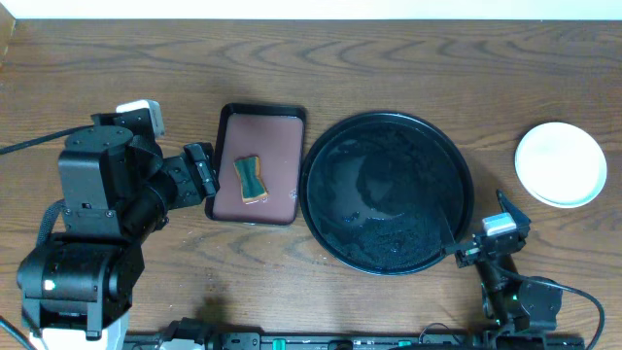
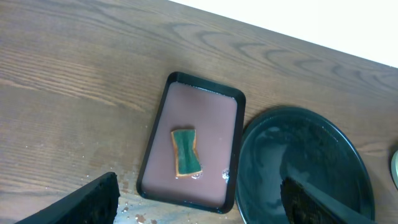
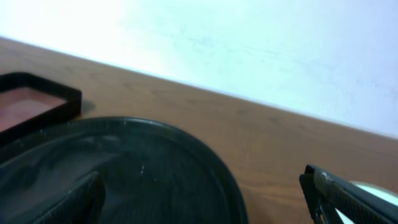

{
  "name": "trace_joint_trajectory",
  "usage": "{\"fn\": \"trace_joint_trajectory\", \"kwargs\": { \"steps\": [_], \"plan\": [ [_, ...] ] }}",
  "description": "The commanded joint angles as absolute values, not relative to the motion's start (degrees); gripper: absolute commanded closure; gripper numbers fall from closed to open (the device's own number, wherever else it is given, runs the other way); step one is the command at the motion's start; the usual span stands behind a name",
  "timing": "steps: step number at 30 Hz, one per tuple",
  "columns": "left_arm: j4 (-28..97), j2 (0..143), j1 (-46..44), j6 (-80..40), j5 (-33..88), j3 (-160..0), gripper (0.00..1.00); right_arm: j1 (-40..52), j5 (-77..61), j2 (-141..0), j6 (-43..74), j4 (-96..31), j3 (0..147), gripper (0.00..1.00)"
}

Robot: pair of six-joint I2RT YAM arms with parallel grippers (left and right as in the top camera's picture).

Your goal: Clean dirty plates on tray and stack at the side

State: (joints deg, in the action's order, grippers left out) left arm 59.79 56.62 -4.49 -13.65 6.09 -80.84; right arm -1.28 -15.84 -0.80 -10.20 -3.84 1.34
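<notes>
Overhead: the tray (image 1: 389, 194) is bare and the plates (image 1: 561, 163) sit stacked ahead and to the right of the right gripper (image 1: 483, 236). That gripper hangs low at the tray's near rim, jaws wide and holding nothing. The left gripper (image 1: 204, 172) points at the brown tray's (image 1: 260, 115) edge, equally wide and empty.

The work looks done. What remains is probably to lift both arms straight away without clipping the rim or the stack.

Left wrist: the arm is raised and tilted down. The sponge (image 2: 186, 151) lies just ahead between the fingers (image 2: 93, 199), with the tray ahead-right.

Right wrist: the arm sits nearly level with the table (image 3: 267, 137). The tray spreads under the left finger, and a pale plate edge shows just beyond the right finger.
</notes>
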Motion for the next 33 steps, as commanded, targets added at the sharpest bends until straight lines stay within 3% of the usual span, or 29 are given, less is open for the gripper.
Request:
{"fn": "trace_joint_trajectory", "kwargs": {
  "steps": [1,24,33],
  "plan": [
    [59.8,56.6,-4.3,-13.8,6.4,-81.8,0.16,-1.8,-15.9,-0.3,-10.8,-2.5,0.3,0.01],
    [59.8,56.6,-4.3,-13.8,6.4,-81.7,0.16,-1.8,-15.9,-0.3,-10.8,-2.8,0.3,0.01],
    [55.4,50.3,-4.2,-13.3,4.1,-76.4,0.16,-1.8,-15.9,-0.3,-10.8,-2.8,0.3,0.01]
  ]
}}
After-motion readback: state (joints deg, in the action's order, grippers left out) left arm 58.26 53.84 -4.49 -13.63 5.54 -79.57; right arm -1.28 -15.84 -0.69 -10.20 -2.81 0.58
